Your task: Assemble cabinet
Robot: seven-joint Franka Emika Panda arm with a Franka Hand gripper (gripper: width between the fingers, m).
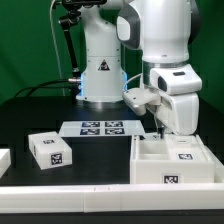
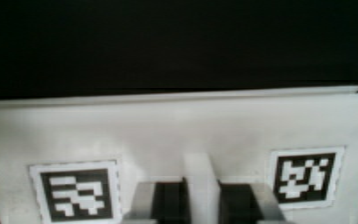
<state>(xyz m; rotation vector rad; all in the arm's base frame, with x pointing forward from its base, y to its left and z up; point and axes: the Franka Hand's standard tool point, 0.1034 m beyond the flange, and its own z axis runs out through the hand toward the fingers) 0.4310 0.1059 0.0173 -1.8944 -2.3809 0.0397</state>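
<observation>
The cabinet (image 1: pixel 170 165), a big white box, lies behind a long white rail. The gripper (image 1: pixel 152 124) hangs over its back wall, so the step in hand seems to be taking hold of this box. In the wrist view the fingers (image 2: pixel 160 200) stand a little apart, one on each side of a thin white rib; whether they press it, I cannot tell. The next move calls for a firm grip before any lift. A small block (image 1: pixel 50 150) waits at the exterior view's left of the cabinet, and the marker board (image 1: pixel 100 127) lies farther back.
</observation>
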